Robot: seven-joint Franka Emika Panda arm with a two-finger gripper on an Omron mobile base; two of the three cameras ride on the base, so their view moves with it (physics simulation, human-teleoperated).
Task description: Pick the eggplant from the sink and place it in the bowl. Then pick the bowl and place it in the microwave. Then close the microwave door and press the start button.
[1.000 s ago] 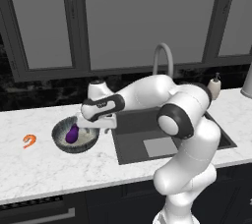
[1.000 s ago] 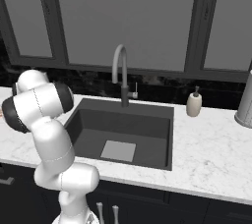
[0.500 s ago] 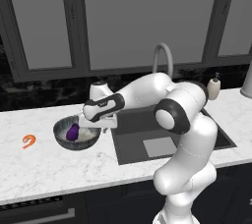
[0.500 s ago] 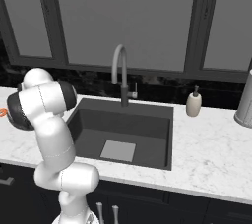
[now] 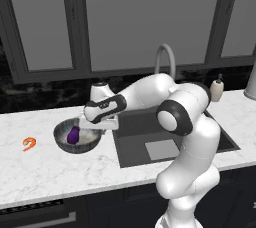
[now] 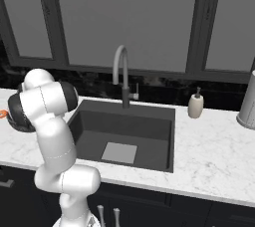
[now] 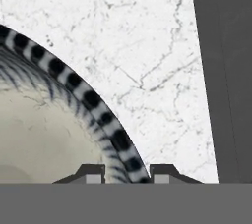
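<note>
Your claw (image 7: pixel 127 173) straddles the rim of the round dark ribbed bowl (image 5: pixel 64 143), not visibly pinching it; the small purple eggplant (image 5: pixel 73 134) lies inside.

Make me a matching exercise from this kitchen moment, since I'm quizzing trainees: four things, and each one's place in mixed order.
Things:
1. eggplant
2. shrimp
3. soap bottle
4. gripper

Places:
A. on the counter, right of the sink
B. straddling the rim of the bowl
C. inside the bowl
D. on the counter, left of the bowl

Pairs: 1-C, 2-D, 3-A, 4-B
</note>
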